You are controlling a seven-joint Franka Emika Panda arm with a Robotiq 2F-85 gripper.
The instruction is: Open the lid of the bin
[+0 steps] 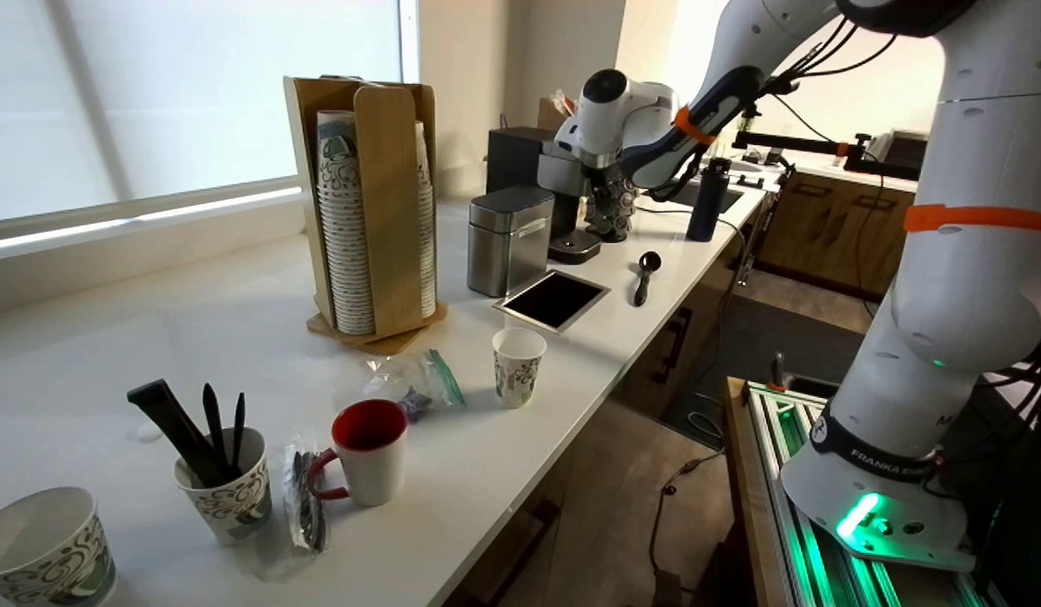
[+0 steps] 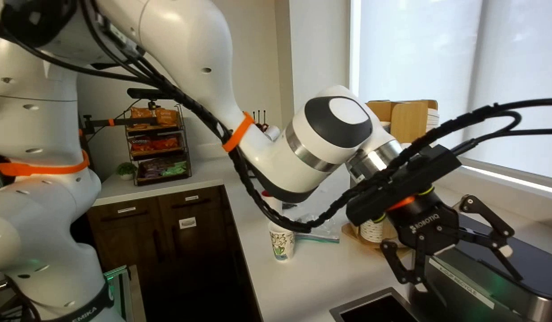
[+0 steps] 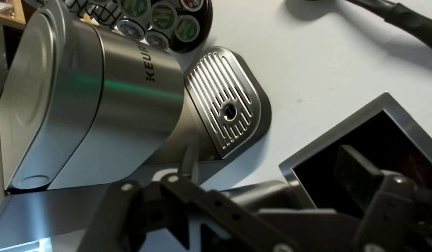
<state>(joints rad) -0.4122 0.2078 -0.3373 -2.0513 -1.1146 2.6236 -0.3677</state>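
Note:
The bin is an upright silver-grey metal canister on the white counter. It also stands at the lower right of an exterior view, with a K-cup recycle label on its front. Its flat grey lid lies shut on top; the lid also shows as a dark top. My gripper is open and empty, its fingers wide apart, overlapping the bin in that view; contact cannot be told. In the wrist view the gripper covers most of the bin, leaving a metal corner.
A coffee machine and a pod carousel stand beside the bin. A square metal-rimmed opening is set in the counter beside it. A wooden cup holder, a paper cup and a black spoon are nearby.

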